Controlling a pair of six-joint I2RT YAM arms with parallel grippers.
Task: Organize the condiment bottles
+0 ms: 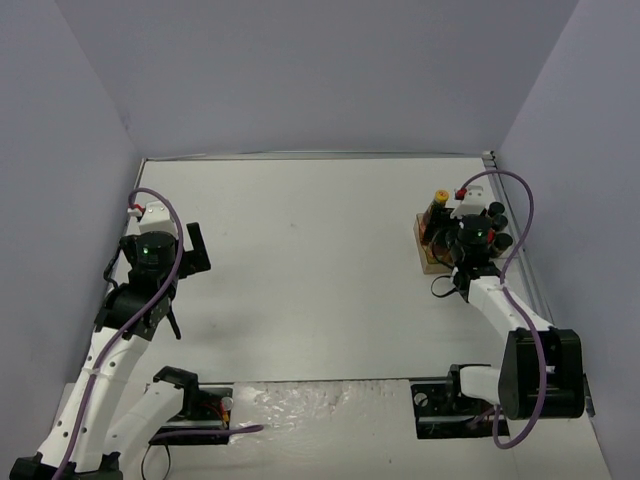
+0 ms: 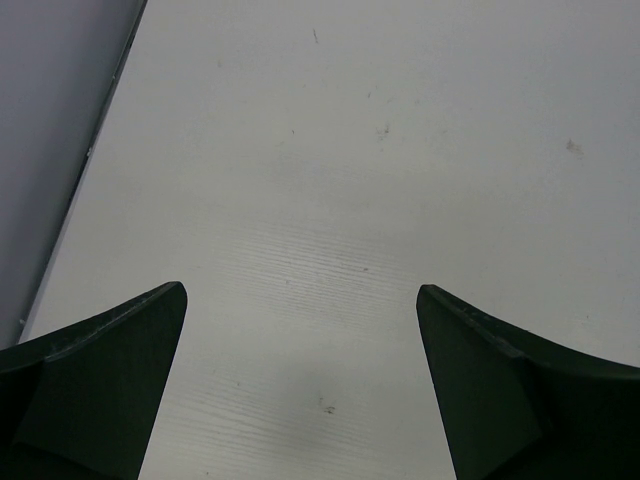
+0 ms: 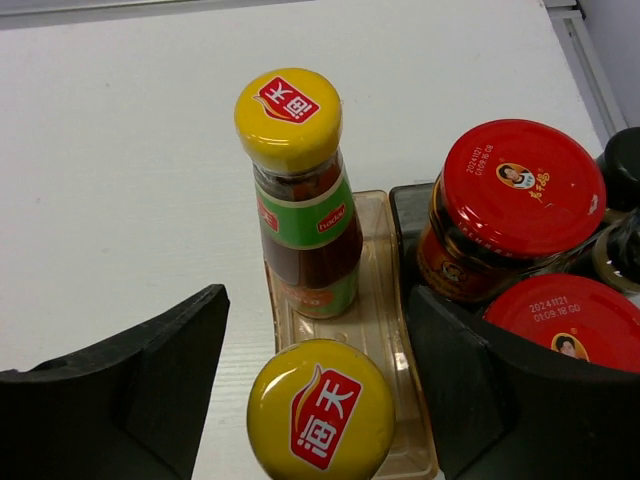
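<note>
Two fingers of the right gripper (image 3: 318, 320) stood partly apart, gripping nothing, astride the near yellow-capped bottle (image 3: 320, 415) in the tray (image 3: 382, 290) at two o'clock on the table (image 1: 300, 260); lifting straight up looked wisest, red-lidded jars (image 3: 520, 185) crowding three o'clock; left gripper (image 2: 300, 300) gaped empty

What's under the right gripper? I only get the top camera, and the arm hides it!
Observer: A yellow-capped bottle stands in a clear tray between the right gripper's open jaws, untouched.
Operator: Is anything beside it?
Observer: A second yellow-capped bottle stands farther along the tray, and two red-lidded jars sit to the right.
Operator: What's the left gripper holding?
Observer: Nothing; the left gripper is wide open above bare table.
</note>
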